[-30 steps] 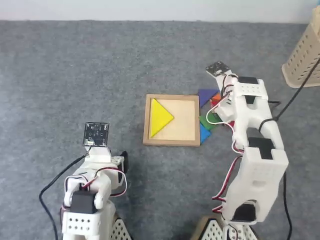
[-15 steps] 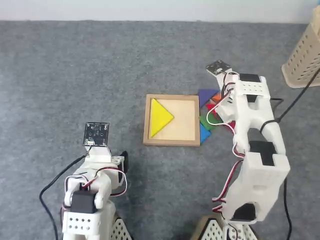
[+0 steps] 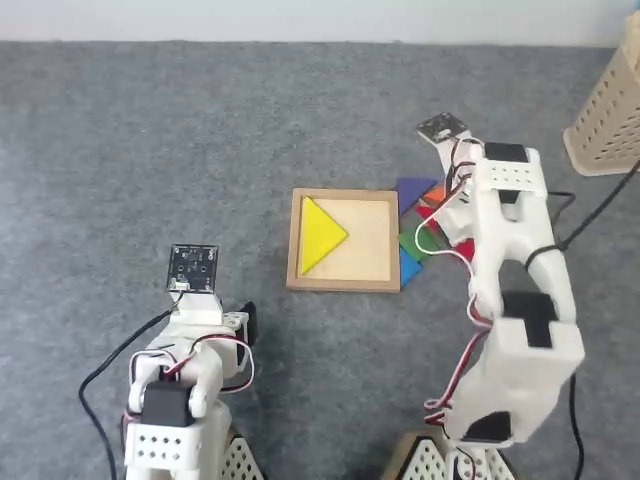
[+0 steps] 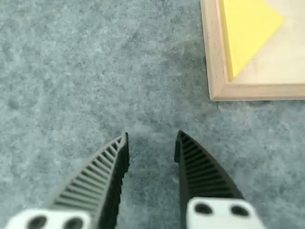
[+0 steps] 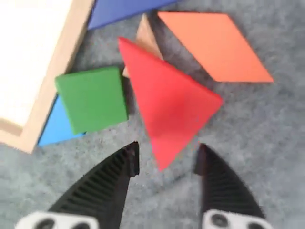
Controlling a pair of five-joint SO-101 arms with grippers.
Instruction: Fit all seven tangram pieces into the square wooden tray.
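We see the square wooden tray (image 3: 294,242) lying flat near the middle of the grey, felt-like desk (image 3: 150,130). It has a pale wood floor with a raised, slightly darker rim. One piece sits inside it, a large yellow triangle (image 3: 320,235) with its long edge against the rim on the left arm's side and its point toward the tray's middle.

The other pieces lie in a loose cluster on the desk, just outside the rim on the right arm's side. A green square (image 5: 93,98) rests on a light blue triangle (image 5: 57,126) that touches the rim. A large red triangle (image 5: 167,102) lies beside the green square and overlaps a small tan piece (image 5: 145,38). An orange parallelogram (image 5: 217,45) lies just beyond it, and a dark blue triangle (image 5: 119,9) sits next to the tray.

The right tool (image 5: 167,148) hangs released above the red triangle's sharp corner, its jaws spread to either side. The left tool (image 4: 150,138) is also released, holding nothing, over bare desk near a tray corner.
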